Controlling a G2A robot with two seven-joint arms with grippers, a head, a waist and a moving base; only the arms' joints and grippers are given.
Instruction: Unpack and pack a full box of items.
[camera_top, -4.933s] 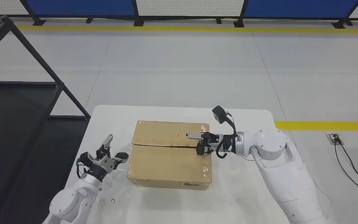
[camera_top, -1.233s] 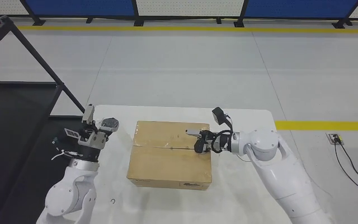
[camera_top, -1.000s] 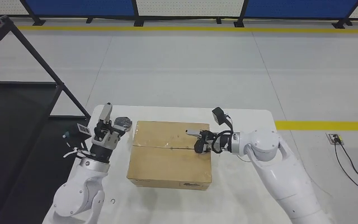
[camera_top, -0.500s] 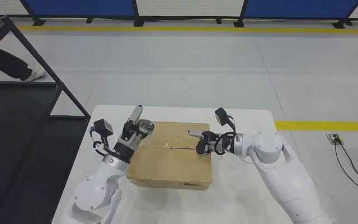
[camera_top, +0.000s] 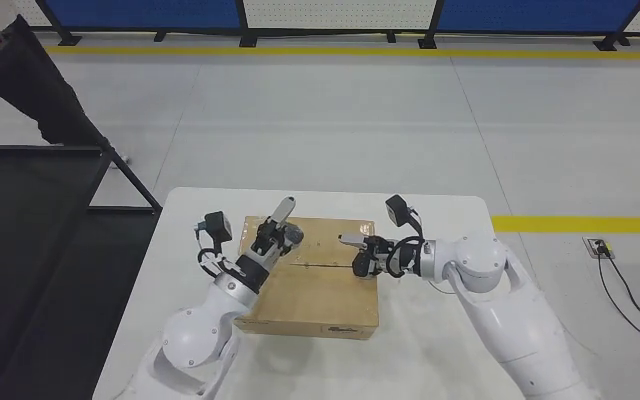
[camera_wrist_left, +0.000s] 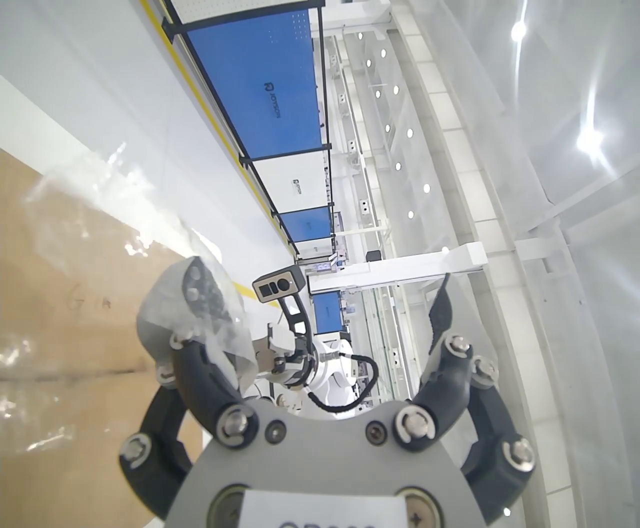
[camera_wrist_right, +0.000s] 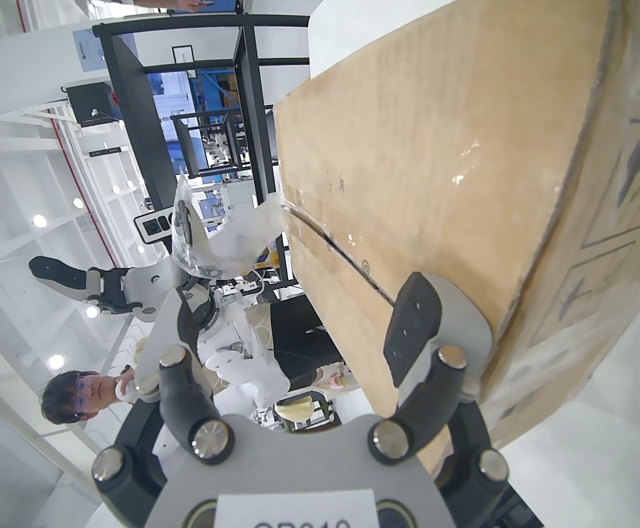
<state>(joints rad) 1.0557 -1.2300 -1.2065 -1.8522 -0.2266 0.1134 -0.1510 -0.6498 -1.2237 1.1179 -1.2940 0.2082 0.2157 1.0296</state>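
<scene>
Box: brown cardboard box (camera_top: 325, 295) (camera_wrist_right: 425, 150), flaps shut, at centre of white table (camera_top: 330, 203); central seam (camera_top: 320, 263) (camera_wrist_right: 340, 255) running 9 to 3 o'clock.
Left gripper (camera_top: 283, 225) (camera_wrist_left: 320, 305): above box top, at 10 o'clock of box centre; jaws spread wide, gripping nothing.
Film: crumpled clear plastic film (camera_wrist_left: 220, 305) (camera_wrist_right: 240, 240) clinging to one left finger, trailing toward seam end at 9 o'clock.
Right gripper (camera_top: 352, 252) (camera_wrist_right: 300, 315): at 3 o'clock edge of box, over seam; jaws apart, gripping nothing; dark finger pad (camera_wrist_right: 412, 320) close over box top beside seam, contact not determinable.
</scene>
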